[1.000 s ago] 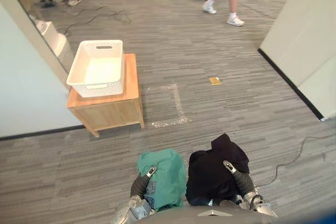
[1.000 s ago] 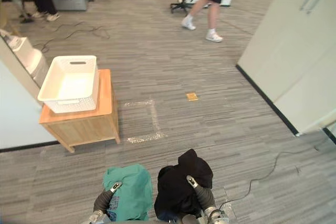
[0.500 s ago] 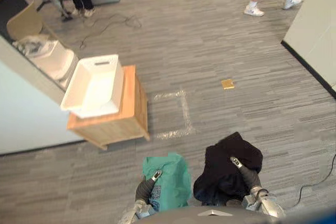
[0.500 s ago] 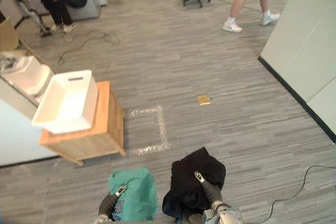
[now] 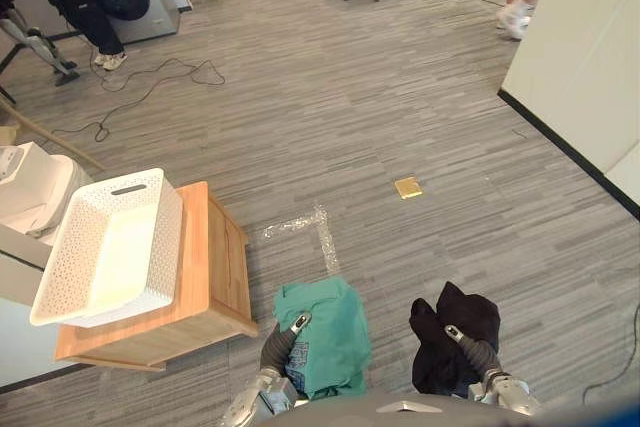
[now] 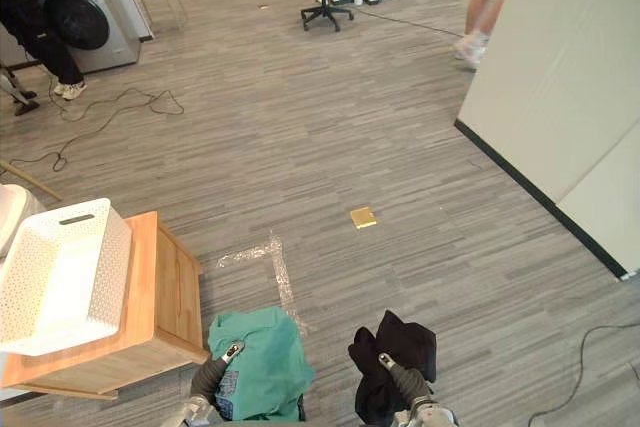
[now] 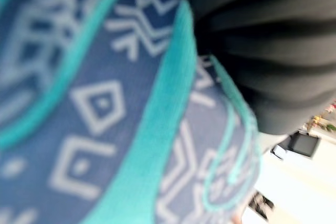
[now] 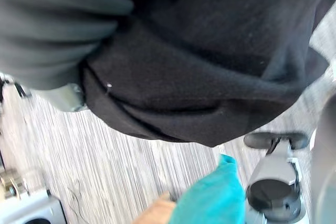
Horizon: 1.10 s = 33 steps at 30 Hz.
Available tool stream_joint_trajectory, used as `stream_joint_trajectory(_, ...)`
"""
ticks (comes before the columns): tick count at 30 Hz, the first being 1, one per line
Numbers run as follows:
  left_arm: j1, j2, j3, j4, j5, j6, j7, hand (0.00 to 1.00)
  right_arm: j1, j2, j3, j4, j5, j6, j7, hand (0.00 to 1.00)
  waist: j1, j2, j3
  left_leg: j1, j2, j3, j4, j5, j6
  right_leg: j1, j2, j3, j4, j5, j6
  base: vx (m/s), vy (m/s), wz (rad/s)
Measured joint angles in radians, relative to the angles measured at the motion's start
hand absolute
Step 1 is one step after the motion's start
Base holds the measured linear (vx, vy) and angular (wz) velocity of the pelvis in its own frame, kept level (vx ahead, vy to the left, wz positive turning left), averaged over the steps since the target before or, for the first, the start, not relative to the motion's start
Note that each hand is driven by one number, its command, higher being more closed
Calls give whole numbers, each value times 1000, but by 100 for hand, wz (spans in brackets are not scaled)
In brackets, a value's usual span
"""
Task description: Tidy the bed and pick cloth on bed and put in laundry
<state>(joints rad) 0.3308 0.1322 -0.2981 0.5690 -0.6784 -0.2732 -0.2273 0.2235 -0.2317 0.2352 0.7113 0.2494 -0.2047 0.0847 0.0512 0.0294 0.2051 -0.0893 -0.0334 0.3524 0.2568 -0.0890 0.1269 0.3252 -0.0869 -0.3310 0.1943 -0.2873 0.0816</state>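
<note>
Basket (image 5: 165, 237) in eye views; left hand (image 5: 273, 347) holding teal cloth, right hand (image 5: 480, 355) holding black cloth.

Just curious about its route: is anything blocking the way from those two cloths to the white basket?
Nothing visible does. Only carpet lies between the teal cloth, the black cloth and the white basket on its wooden table.
</note>
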Motion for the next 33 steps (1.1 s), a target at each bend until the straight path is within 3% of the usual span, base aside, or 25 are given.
stream_joint_trajectory(1, 0, -4, -1, 5, 0, 0, 12, 100, -7, 6, 3, 12, -1, 0, -8, 100, 2, 5, -4, 5, -2, -7, 4, -16, 5, -22, -11, -16, 70, -3, 17, 322, 167, 36)
stream_joint_trajectory(3, -3, -6, -6, 4, 0, -17, 47, 100, -22, 42, 5, 27, -3, 0, -29, 100, 19, 6, -7, 39, -11, -33, 20, -53, 9, -115, -77, -46, 364, 13, 82, 320, 122, 35)
stream_joint_trajectory(4, -2, 6, -13, -12, 0, -32, 67, 100, -29, 58, 8, 39, 17, -103, 5, 100, 23, -18, -1, 93, -38, -61, 16, -74, 16, -203, -164, -51, 633, 94, 84, 342, 62, 66)
stream_joint_trajectory(5, 3, 19, -13, -16, -1, -51, 93, 100, -20, 62, 22, 5, 43, -254, 49, 100, 25, -33, 6, 140, -61, -97, 2, -86, 16, -267, -238, -70, 831, 94, 54, 391, 41, 79)
stream_joint_trajectory(8, 15, 30, -17, -27, -9, -62, 169, 100, -10, 74, 51, -193, -30, -389, -6, 100, 5, -37, -2, 217, -66, -177, -64, -98, 7, -390, -283, -85, 908, 45, -13, 277, -2, 78)
stream_joint_trajectory(10, 10, 39, -12, -44, -9, -66, 206, 100, -4, 79, 75, -282, 80, -364, 41, 100, 5, -49, -9, 249, -59, -250, -92, -99, 2, -454, -272, -85, 791, 22, -15, 279, -87, 103)
stream_joint_trajectory(11, 4, 38, -12, -62, -9, -67, 229, 100, 12, 83, 68, -293, 107, -361, 61, 100, 4, -47, -9, 264, -51, -306, -104, -99, -5, -487, -243, -77, 650, 17, -9, 337, -150, 143)
stream_joint_trajectory(12, 1, 36, -3, -76, -10, -67, 235, 100, 35, 86, 65, -298, 162, -304, 81, 100, -11, -41, -8, 274, -36, -363, -102, -104, -16, -499, -201, -37, 463, 32, 9, 423, -220, 157)
stream_joint_trajectory(13, -5, 35, 0, -76, -10, -66, 234, 100, 49, 85, 62, -293, 177, -289, 90, 100, -15, -35, -4, 284, -29, -399, -102, -108, -23, -496, -178, -6, 369, 46, 17, 446, -267, 177)
stream_joint_trajectory(15, -17, 31, 16, -81, -9, -70, 234, 100, 108, 87, 56, -287, 200, -259, 119, 100, -31, -19, 4, 311, 6, -525, -100, -134, -66, -494, -105, 156, 71, 169, 46, 374, -294, 168)
stream_joint_trajectory(16, -14, 33, 25, -84, -10, -73, 234, 100, 116, 89, 56, -288, 203, -259, 128, 100, -34, -23, 5, 318, 10, -542, -99, -144, -82, -496, -97, 192, 22, 197, 65, 372, -401, 139)
stream_joint_trajectory(17, 0, 41, 34, -88, -10, -86, 234, 100, 131, 93, 56, -298, 216, -259, 136, 100, -34, -42, 2, 323, 11, -557, -85, -170, -114, -500, -98, 252, -27, 224, 76, 459, -530, 129)
stream_joint_trajectory(18, 12, 60, 45, -115, -18, -90, 233, 100, 133, 97, 59, -309, 222, -258, 144, 100, -35, -77, -2, 323, 7, -559, -48, -219, -133, -490, -108, 279, -29, 249, 63, 372, -471, 115)
stream_joint_trajectory(19, 17, 66, 45, -115, -27, -92, 235, 100, 129, 93, 58, -309, 229, -254, 148, 100, -35, -74, 0, 325, 20, -571, -21, -252, -141, -493, -99, 283, 7, 315, 43, 327, -469, 92)
stream_joint_trajectory(20, 21, 43, 42, -116, -47, -93, 234, 100, 122, 65, 61, -310, 237, -242, 147, 100, -29, -16, 2, 326, 74, -579, 21, -300, -171, -502, -57, 250, 98, 279, 6, 296, -432, 65)
stream_joint_trajectory(21, 34, 24, 44, -118, -52, -106, 233, 100, 91, 37, 63, -315, 237, -232, 147, 100, -23, 8, 0, 321, 115, -562, 41, -306, -183, -518, -43, 213, 179, 215, -27, 289, -412, 65)
stream_joint_trajectory(22, 36, 20, 45, -118, -57, -106, 233, 100, 85, 28, 66, -318, 237, -224, 147, 100, -19, 24, -3, 318, 123, -542, 61, -293, -188, -518, -45, 198, 211, 185, -36, 288, -398, 82)
stream_joint_trajectory(23, 43, 9, 49, -118, -70, -106, 233, 100, 83, 19, 67, -324, 237, -211, 147, 100, -21, 23, -1, 290, 137, -499, 128, -253, -186, -490, -61, 153, 234, 144, -39, 258, -403, 114)
stream_joint_trajectory(25, 54, -19, 67, -144, -88, -105, 234, 100, 89, 10, 70, -346, 236, -192, 144, 100, -33, 27, 6, 202, 193, -391, 332, -182, -178, -378, -54, 58, 158, 125, -49, 255, -413, 131)
stream_joint_trajectory(26, 74, -25, 68, -184, -88, -104, 233, 100, 93, 6, 71, -366, 235, -177, 136, 100, -30, 34, 11, 146, 241, -294, 462, -181, -172, -305, -41, 7, 97, 121, -63, 158, -257, 91)
stream_joint_trajectory(28, 101, -33, 68, -238, -88, -93, 233, 100, 95, 2, 67, -405, 226, -166, 126, 100, -18, 38, 1, 85, 255, -161, 541, -190, -159, -237, -39, -55, 25, 122, -63, 126, -215, 83)
stream_joint_trajectory(30, 113, -41, 69, -295, -89, -79, 233, 100, 105, -6, 58, -453, 213, -162, 127, 100, -6, 44, -5, 47, 241, -33, 476, -196, -148, -201, -40, -124, -33, 134, -64, 174, -190, 86)
stream_joint_trajectory(33, 122, -49, 67, -321, -90, -49, 231, 100, 146, -7, 32, -485, 196, -158, 128, 100, -24, 58, -39, 60, 227, 163, 249, -145, -139, -161, -44, -259, -53, 137, -57, 209, -69, 121)
